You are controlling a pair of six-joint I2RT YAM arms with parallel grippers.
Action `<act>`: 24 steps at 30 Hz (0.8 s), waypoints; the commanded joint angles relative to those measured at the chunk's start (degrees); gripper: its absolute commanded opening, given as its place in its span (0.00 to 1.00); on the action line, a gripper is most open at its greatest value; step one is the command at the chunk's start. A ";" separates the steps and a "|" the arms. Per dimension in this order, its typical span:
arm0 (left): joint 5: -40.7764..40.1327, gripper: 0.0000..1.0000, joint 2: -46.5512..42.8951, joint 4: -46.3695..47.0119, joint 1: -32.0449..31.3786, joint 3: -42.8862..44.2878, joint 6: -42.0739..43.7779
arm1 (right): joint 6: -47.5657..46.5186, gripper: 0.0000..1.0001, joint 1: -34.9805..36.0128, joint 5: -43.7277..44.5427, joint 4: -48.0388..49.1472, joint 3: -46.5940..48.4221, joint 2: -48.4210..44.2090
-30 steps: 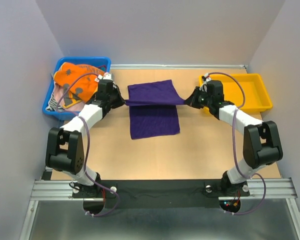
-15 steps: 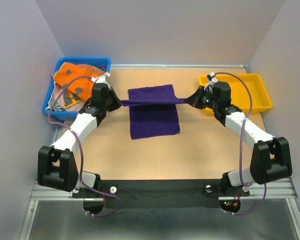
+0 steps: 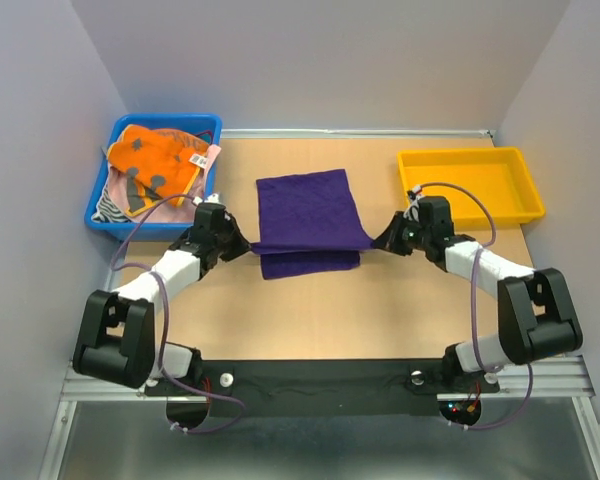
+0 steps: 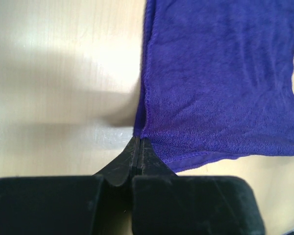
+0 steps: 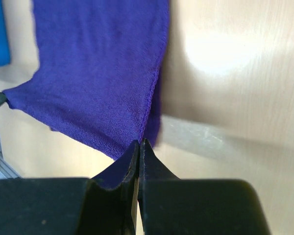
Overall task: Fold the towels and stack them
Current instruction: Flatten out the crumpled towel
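Both jaws clamped on corners of the purple towel (image 3: 305, 205), held edge taut between them, tabletop (image 3: 380, 300) showing all round

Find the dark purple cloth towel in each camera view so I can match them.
Top external: dark purple cloth towel mid-frame, doubled over.
Left wrist: towel upper right, corner in shut left gripper.
Right wrist: towel upper left, corner in shut right gripper.
Shared landmark: light wooden tabletop.
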 commanded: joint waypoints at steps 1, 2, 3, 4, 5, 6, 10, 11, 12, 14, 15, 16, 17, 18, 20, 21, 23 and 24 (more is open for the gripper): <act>-3.72 0.00 -7.68 -3.34 0.44 4.42 1.96 | -1.54 0.01 -0.47 4.35 1.22 4.00 -7.39; -4.94 0.00 -10.39 -4.41 0.44 7.22 2.39 | -1.63 0.00 -0.47 4.96 1.14 4.96 -10.44; -5.48 0.00 -11.72 -6.51 0.35 8.81 3.44 | -2.24 0.00 -0.47 6.19 0.79 7.49 -11.77; -6.62 0.00 -14.26 -7.49 0.44 12.39 3.98 | -2.59 0.01 -0.47 6.72 0.52 8.91 -14.31; -7.06 0.00 -15.33 -8.45 0.44 14.61 4.50 | -3.03 0.00 -0.47 7.86 0.26 10.84 -15.47; -7.50 0.00 -16.38 -9.33 0.44 16.72 5.29 | -3.47 0.00 -0.47 8.48 -0.27 12.60 -16.44; -9.17 0.00 -20.17 -12.94 0.44 28.67 9.42 | -6.72 0.00 -0.47 11.73 -0.45 22.44 -20.39; -8.57 0.00 -21.30 -13.12 0.44 33.48 11.26 | -7.16 0.00 -0.39 12.17 -0.45 26.20 -21.01; -8.21 0.00 -21.75 -13.21 0.44 35.87 12.15 | -7.86 0.00 -0.47 12.79 -0.45 28.41 -22.06; -6.29 0.00 -22.89 -12.95 0.44 42.29 14.26 | -9.27 0.00 -0.47 12.79 -0.45 34.39 -22.60; -5.41 0.00 -23.24 -12.86 0.52 44.40 15.13 | -10.06 0.00 -0.47 12.71 -0.45 36.15 -23.12; -4.35 0.00 -23.42 -12.77 0.44 46.51 15.84 | -10.41 0.00 -0.47 12.44 -0.45 37.74 -23.30; -2.60 0.00 -23.68 -12.77 0.44 50.45 16.63 | -10.77 0.01 -0.47 11.92 -0.45 41.23 -23.39; -1.63 0.00 -23.77 -12.86 0.44 52.40 16.64 | -11.03 0.00 -0.47 11.65 -0.45 41.27 -23.56; 0.48 0.00 -24.21 -12.77 0.44 57.14 17.69 | -11.47 0.01 -0.47 11.13 -0.45 45.47 -24.09; 1.80 0.00 -24.30 -12.68 0.44 59.69 18.04 | -11.91 0.00 -0.39 10.51 -2.01 47.92 -24.35; 2.42 0.00 -24.39 -12.86 0.44 61.98 18.13 | -12.00 0.00 -0.47 10.25 -2.03 49.96 -24.36; 2.43 0.00 -24.30 -13.03 0.44 62.96 17.87 | -12.09 0.00 -0.47 10.24 -2.38 51.01 -24.27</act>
